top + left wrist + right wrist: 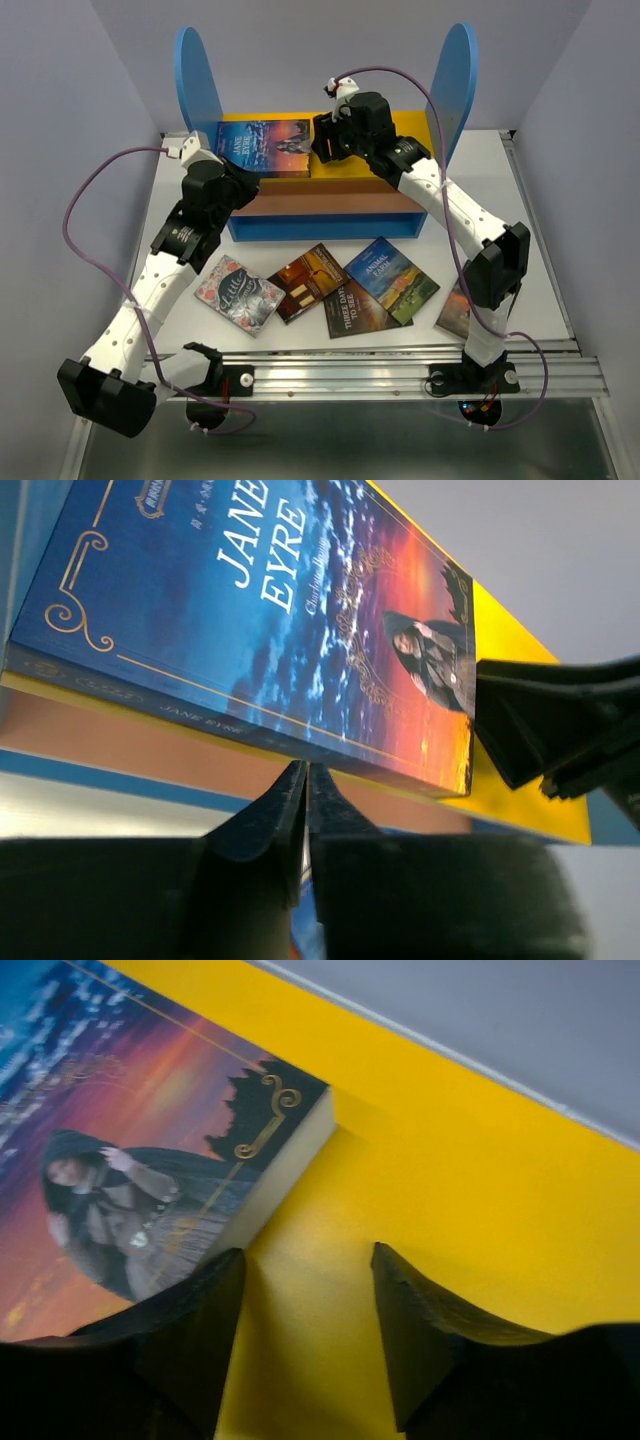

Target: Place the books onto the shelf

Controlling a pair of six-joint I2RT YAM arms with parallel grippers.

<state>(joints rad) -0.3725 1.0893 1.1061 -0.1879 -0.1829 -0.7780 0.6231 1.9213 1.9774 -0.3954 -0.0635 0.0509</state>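
my right gripper (305, 1256) is hanging parted and empty over the yellow shelf board (450, 1160) by the blue jane eyre paperback (130, 1110); left gripper (305, 772) closed, empty.

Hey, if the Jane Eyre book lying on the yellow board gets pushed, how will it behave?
The Jane Eyre paperback lies flat, so it would probably slide rather than tip. Its glossy-looking cover and the smooth yellow board suggest an easy slide. Its visible thickness hints it is fairly stiff.

The Jane Eyre book (260, 630) is glossy paper, the yellow board (450, 1180) smooth.
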